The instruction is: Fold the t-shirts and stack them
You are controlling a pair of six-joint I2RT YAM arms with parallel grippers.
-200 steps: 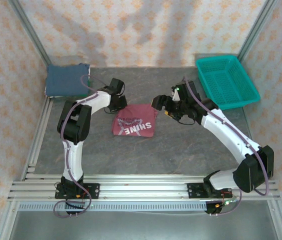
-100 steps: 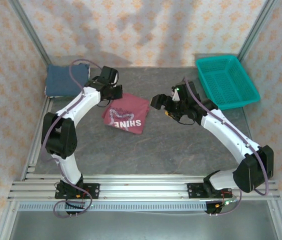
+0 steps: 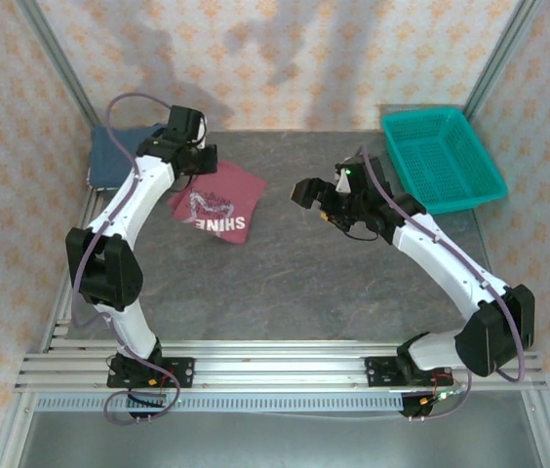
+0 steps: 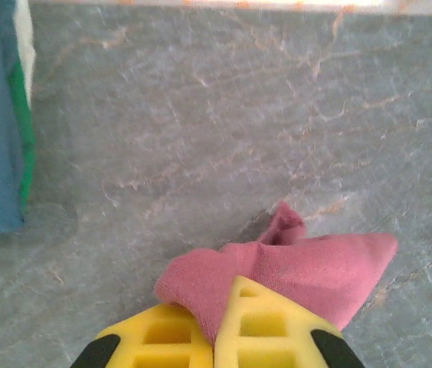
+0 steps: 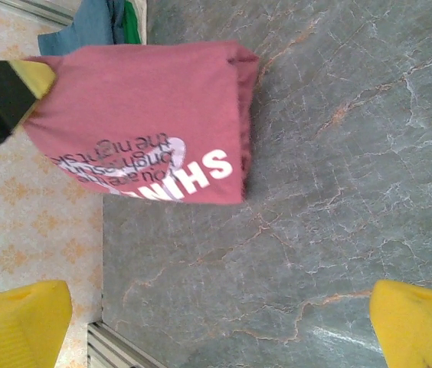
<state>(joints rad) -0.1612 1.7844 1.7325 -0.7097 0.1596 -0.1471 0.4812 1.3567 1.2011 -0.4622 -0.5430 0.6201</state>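
left gripper clamped on maroon red cloth t-shirt | right gripper gaping wide, off to that shirt's right

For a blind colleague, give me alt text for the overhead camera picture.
The left pincer grips the edge of a folded red shirt held up above a grey table, near a folded blue shirt at the back left corner. The right pincer hangs open mid-table; a teal basket sits back right.
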